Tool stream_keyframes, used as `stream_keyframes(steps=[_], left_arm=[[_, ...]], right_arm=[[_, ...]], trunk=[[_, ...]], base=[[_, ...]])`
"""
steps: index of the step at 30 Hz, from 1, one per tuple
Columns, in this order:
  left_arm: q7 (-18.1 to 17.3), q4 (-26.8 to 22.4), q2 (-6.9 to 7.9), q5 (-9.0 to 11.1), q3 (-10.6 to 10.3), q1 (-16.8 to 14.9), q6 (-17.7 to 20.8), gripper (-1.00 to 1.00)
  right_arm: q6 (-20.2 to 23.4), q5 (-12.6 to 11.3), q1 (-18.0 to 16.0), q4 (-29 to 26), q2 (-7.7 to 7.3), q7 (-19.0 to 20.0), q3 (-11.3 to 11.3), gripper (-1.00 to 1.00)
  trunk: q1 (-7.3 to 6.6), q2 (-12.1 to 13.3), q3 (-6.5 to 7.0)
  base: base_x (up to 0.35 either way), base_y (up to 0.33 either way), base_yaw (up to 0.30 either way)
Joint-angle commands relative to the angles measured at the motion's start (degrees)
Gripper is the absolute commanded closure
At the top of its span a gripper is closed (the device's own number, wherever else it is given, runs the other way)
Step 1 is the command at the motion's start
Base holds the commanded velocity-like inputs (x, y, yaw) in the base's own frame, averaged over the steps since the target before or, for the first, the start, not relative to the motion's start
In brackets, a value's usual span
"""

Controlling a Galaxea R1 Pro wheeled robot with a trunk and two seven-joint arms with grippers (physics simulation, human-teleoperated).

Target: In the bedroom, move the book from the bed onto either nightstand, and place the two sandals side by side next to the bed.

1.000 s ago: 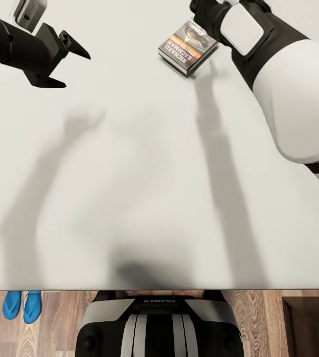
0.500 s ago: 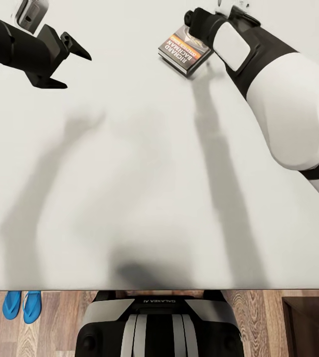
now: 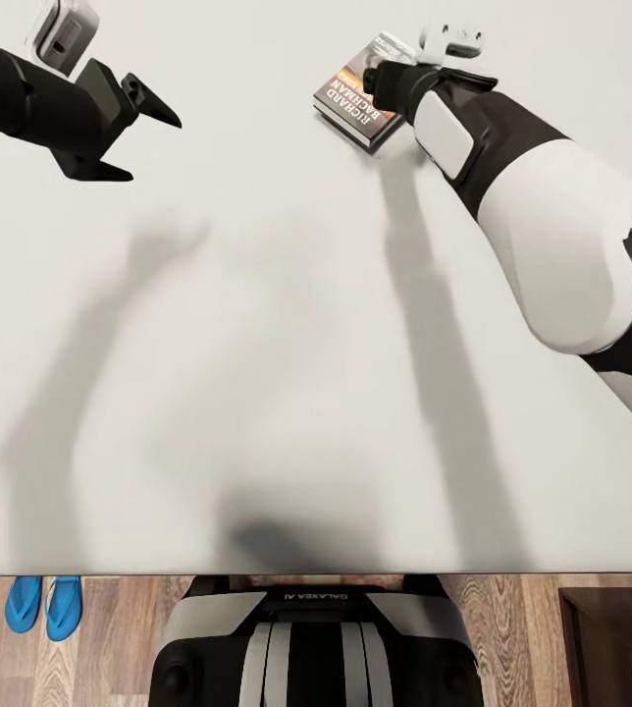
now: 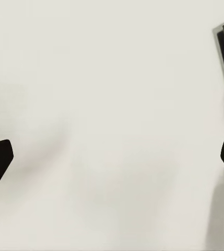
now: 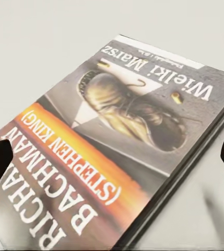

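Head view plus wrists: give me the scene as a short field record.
book: flat on the bed, far side
right tool: over the book, fingers spread either side
left tool: open above bare mattress
sandals: side by side on the floor by the bed's near edge
nightstand: corner at the bed's near right

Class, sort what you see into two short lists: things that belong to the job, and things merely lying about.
Belongs to the job:
- dark grey paperback book with orange band
- white-topped bed
- pair of bright blue flip-flop sandals
- dark brown wooden nightstand
- right gripper, open above the book

Just lying about:
- nothing apart from the wooden plank floor
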Motion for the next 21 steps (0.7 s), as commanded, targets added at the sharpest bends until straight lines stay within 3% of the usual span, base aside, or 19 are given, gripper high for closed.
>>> stream_keyframes(steps=[1, 21], left_arm=[[0.38, -0.06, 0.08, 0.25, -0.06, 0.03, 0.55, -1.0], [0.38, -0.92, 0.41, 0.14, -0.1, 2.29, 0.71, -1.0]], right_arm=[[0.28, -0.35, 0.19, -0.11, 0.03, -0.21, -0.03, -1.0], [0.15, -0.09, 1.51, -0.18, 0.03, -0.21, -0.08, -1.0]], trunk=[[0.0, -0.01, -0.02], [0.0, -0.01, -0.02]], base=[[0.0, 0.0, 0.0], [0.038, 0.0, 0.0]])
